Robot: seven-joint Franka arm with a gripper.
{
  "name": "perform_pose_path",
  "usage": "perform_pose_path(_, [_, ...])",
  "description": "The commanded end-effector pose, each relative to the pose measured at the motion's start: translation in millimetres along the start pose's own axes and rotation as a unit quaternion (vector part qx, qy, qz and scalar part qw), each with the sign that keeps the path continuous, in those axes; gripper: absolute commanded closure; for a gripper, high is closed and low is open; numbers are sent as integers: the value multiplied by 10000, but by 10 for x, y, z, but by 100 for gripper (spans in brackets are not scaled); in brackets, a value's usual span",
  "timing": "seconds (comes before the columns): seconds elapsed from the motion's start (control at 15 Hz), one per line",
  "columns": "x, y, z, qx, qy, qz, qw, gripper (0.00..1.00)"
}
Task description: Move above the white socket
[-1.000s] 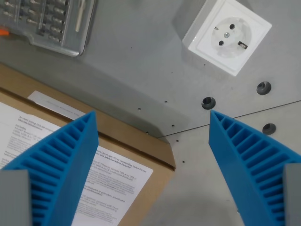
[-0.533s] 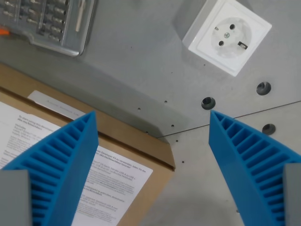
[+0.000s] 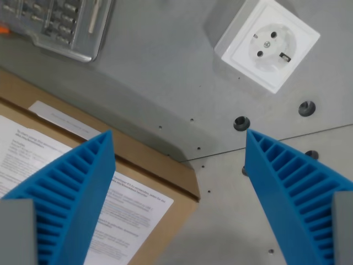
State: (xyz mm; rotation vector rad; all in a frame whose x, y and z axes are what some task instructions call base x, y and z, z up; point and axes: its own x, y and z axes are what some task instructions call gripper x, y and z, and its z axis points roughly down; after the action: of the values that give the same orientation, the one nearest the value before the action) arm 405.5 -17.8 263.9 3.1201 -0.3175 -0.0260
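While fingers [image 3: 179, 132] gape (empty), white socket [image 3: 267, 44] seems well ahead.

There is only the wrist view, mounted above the hand [image 3: 179, 182] and looking straight down past its two blue fingers [image 3: 66, 204], which fill the lower corners of the frame. It faces the grey counter [image 3: 149, 66] from fairly close, so only a small patch shows: a white socket [image 3: 266, 44] at the upper right, a clear plastic case [image 3: 55, 25] at the upper left and a cardboard box [image 3: 138, 165] at the lower left
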Motion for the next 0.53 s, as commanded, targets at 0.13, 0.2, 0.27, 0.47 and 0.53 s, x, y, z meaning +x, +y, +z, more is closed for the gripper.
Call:
perform_pose_path(0.13, [64, 115, 82, 91, 213, -919, 9955, 0])
perform_pose_path(0.2, [74, 132, 100, 86, 230, -1025, 9944, 0])
perform_pose_path(0.27, [83, 150, 118, 83, 240, -1148, 9931, 0])
perform_pose_path(0.47, [106, 204, 173, 83, 281, -1565, 9872, 0])
perform_pose_path(0.53, [113, 222, 192, 90, 298, -1696, 9850, 0])
